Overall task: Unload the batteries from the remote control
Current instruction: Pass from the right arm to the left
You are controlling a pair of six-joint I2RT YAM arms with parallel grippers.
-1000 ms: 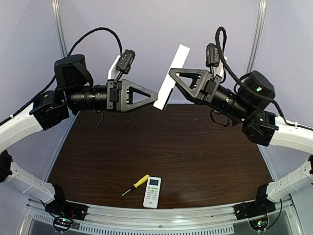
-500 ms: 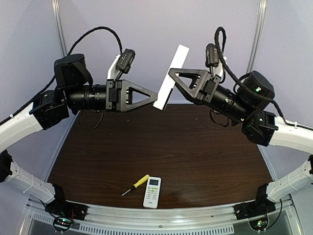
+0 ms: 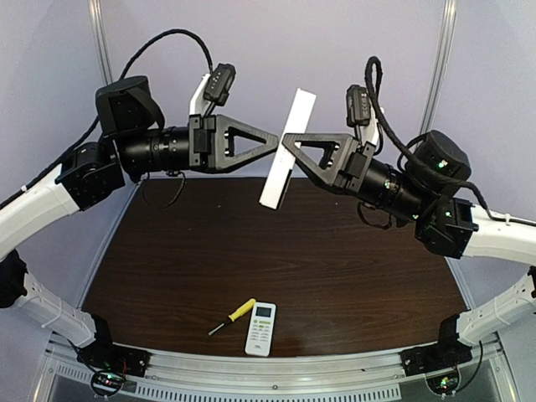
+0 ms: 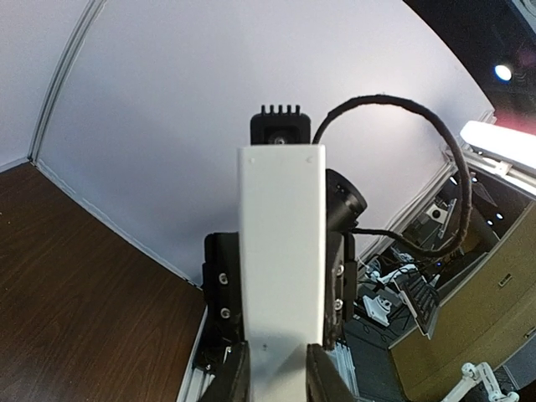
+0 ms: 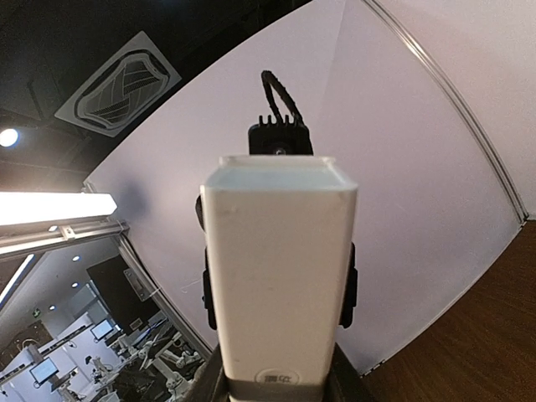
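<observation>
— How do the hands stand?

— The right gripper (image 3: pixel 287 139) is clamped on the long white rectangular plastic remote control (image 3: pixel 298 113). The left gripper (image 3: pixel 275 145) meets it from the opposite side, its fingers (image 4: pixel 237 381) hugging the casing's edges in what looks like a pinch. The remote hangs tilted in mid-air between the two tips.

— And the batteries?

— None shows. Presumably they sit inside the remote.

— What could go wrong?

— An uneven pull or twist could slip the smooth casing free, dropping it to the dark wooden table (image 3: pixel 335 251) below.

— Anything nearby?

— Far beneath the tips, a yellow-handled screwdriver (image 3: pixel 234 315) lies just beside a small white handset with a pale display (image 3: pixel 260 328). Neither obstructs.
</observation>
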